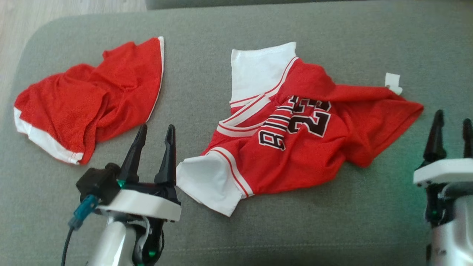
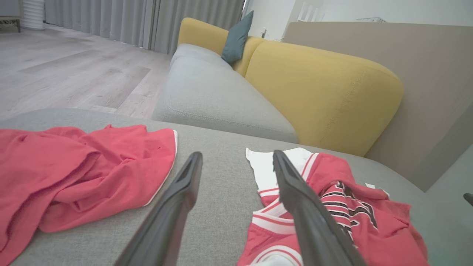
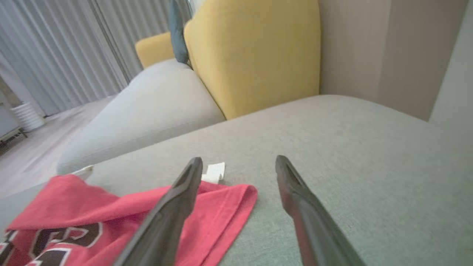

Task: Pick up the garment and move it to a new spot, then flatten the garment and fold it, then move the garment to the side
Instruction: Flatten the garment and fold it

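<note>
A crumpled red jersey garment (image 1: 295,140) with white sleeves and black number print lies in the middle of the grey cushion (image 1: 258,229); it also shows in the left wrist view (image 2: 332,214) and the right wrist view (image 3: 92,221). My left gripper (image 1: 157,130) hovers open just left of its near white sleeve, nothing between the fingers (image 2: 177,207). Off the garment's right edge my right gripper (image 1: 452,117) stands open and empty, with its left finger (image 3: 173,207) just right of the red hem.
Red shorts (image 1: 88,99) with white trim lie bunched at the cushion's left end, seen too in the left wrist view (image 2: 74,173). A yellow sofa back (image 2: 325,92) and a grey seat (image 2: 210,92) stand beyond. Wooden floor (image 1: 22,18) lies past the left edge.
</note>
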Available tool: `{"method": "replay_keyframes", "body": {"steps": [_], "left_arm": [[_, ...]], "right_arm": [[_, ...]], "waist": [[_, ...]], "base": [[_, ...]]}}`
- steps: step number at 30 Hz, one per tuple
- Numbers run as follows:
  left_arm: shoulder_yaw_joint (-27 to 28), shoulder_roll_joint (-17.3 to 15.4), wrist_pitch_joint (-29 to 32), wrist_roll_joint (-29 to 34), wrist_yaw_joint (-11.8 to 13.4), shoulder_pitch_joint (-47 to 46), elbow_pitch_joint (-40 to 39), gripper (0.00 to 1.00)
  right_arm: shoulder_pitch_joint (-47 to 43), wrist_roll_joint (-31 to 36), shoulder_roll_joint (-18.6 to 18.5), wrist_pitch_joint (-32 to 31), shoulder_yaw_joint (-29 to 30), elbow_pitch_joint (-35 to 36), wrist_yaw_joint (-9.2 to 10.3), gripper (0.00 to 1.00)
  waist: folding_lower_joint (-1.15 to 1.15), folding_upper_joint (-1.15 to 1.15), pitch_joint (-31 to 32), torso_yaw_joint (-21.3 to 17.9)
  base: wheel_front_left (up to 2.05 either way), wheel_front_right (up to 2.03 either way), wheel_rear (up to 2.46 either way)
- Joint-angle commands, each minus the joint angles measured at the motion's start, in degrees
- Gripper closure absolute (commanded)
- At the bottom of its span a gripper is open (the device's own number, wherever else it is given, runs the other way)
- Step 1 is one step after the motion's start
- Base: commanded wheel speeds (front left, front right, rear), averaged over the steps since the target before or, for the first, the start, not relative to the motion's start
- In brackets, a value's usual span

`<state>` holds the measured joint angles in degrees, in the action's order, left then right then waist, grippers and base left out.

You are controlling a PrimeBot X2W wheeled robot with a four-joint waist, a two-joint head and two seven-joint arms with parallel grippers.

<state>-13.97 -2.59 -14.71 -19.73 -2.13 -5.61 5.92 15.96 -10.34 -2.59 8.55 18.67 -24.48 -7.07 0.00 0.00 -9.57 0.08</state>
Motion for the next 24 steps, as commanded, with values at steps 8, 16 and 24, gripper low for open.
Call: {"method": "replay_keyframes", "body": {"steps": [8, 16, 24], "left_arm": [[2.2, -0.3, -0.3, 1.2, -1.0, -4.1, -1.0, 0.0], [3.1, -0.3, -0.3, 1.8, -1.8, -5.2, -0.9, 0.0], [3.3, -0.3, -0.3, 1.8, -2.0, -6.1, -0.9, 0.0]], "right_arm": [[12.0, 2.4, -0.3, -2.9, 6.6, -11.4, -0.42, 0.0], [19.1, 4.7, -0.3, -1.0, 10.3, -21.3, -0.42, 0.0], [22.4, 6.6, -0.3, 0.4, 11.8, -27.2, -0.42, 1.0]], "waist": [[0.0, 0.0, -5.3, 2.3], [0.0, 0.0, -8.2, 3.0], [0.0, 0.0, -9.5, 3.2]], "base": [[0.0, 0.0, 0.0], [0.0, 0.0, 0.0], [0.0, 0.0, 0.0]]}}
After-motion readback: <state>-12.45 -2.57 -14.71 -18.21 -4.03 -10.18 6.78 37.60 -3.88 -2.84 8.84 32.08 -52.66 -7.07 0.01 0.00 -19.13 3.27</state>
